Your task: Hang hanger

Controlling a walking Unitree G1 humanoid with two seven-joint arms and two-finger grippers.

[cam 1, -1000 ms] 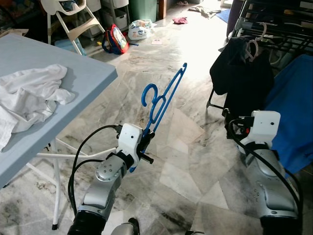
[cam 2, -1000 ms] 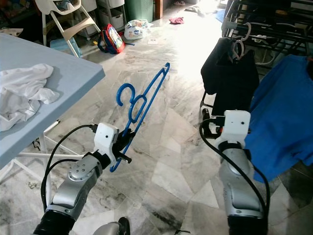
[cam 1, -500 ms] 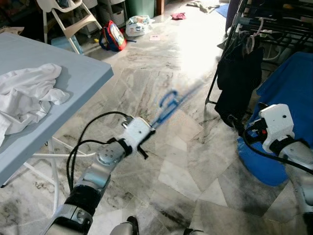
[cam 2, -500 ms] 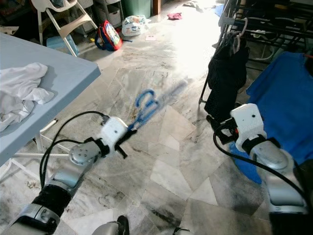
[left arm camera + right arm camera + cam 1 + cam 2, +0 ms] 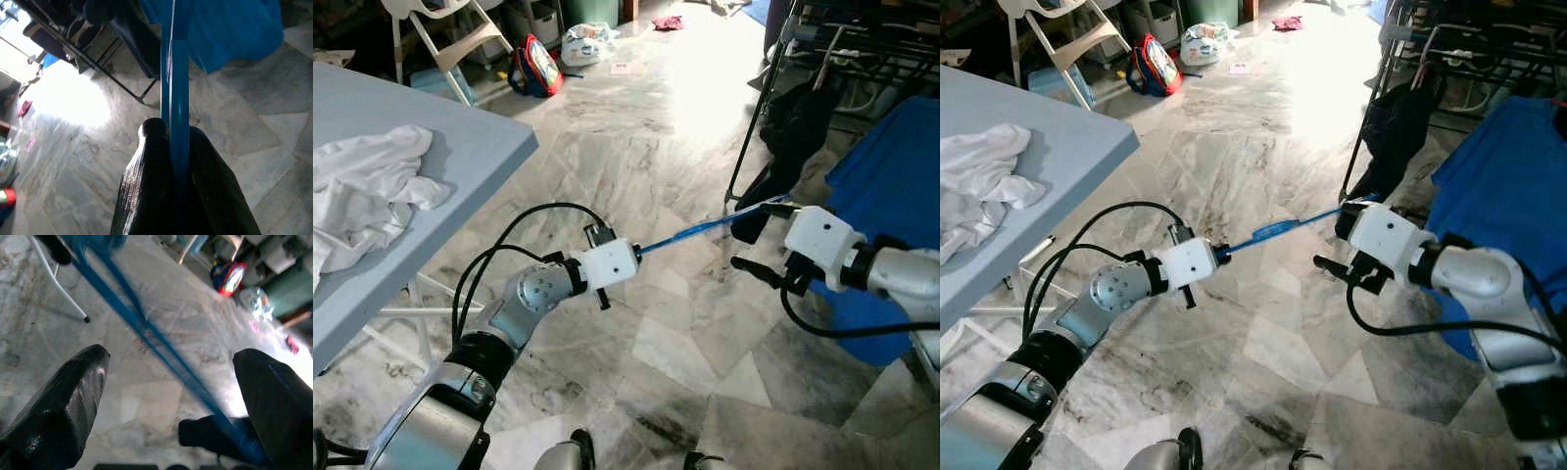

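Left gripper (image 5: pixel 171 142): I am pinching the blue hanger (image 5: pixel 705 228), held level over bare marble floor (image 5: pixel 636 166).
Right gripper (image 5: pixel 759 240): my fingers are spreading wide around the hanger's far end.
Edges: drying rack (image 5: pixel 862 49) standing just beyond; table (image 5: pixel 460 157) well apart.

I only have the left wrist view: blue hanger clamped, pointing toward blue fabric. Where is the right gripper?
Observer: The right gripper is at the far end of the hanger, jaws wide open, with the blue bar running between them.
Operator: Is the hanger level?
Observer: Nearly. From the left gripper it rises slightly toward the right one.
Operator: Anything on my left side?
Observer: A blue table with a crumpled white cloth on it, apart from the left arm.
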